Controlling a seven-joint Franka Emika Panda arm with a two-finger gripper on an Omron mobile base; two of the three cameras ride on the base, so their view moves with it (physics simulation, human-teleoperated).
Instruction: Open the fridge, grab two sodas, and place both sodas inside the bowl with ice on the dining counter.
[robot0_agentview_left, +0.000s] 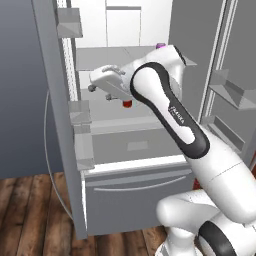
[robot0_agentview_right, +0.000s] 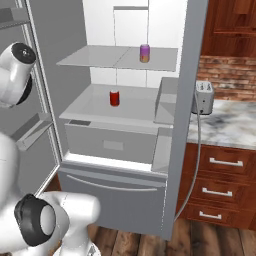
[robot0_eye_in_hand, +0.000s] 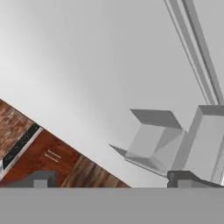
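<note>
Two sodas wait in the open fridge (robot0_agentview_right: 100, 75), the red can (robot0_agentview_right: 114, 98) on the lower shelf and the purple can (robot0_agentview_right: 144, 53) above, so swing your empty, wide-open gripper (robot0_eye_in_hand: 111, 178) from the door bins squarely toward the red can.

You're in a home kitchen: an open fridge (robot0_agentview_right: 125, 125), a toaster (robot0_agentview_right: 204, 96) on a marble counter (robot0_agentview_right: 225, 127), wooden drawers (robot0_agentview_right: 220, 190), a brick backsplash (robot0_agentview_right: 230, 75).

Fridge shelves (robot0_agentview_right: 95, 107) carry a red can (robot0_agentview_right: 114, 98) and purple can (robot0_agentview_right: 144, 53).
</note>
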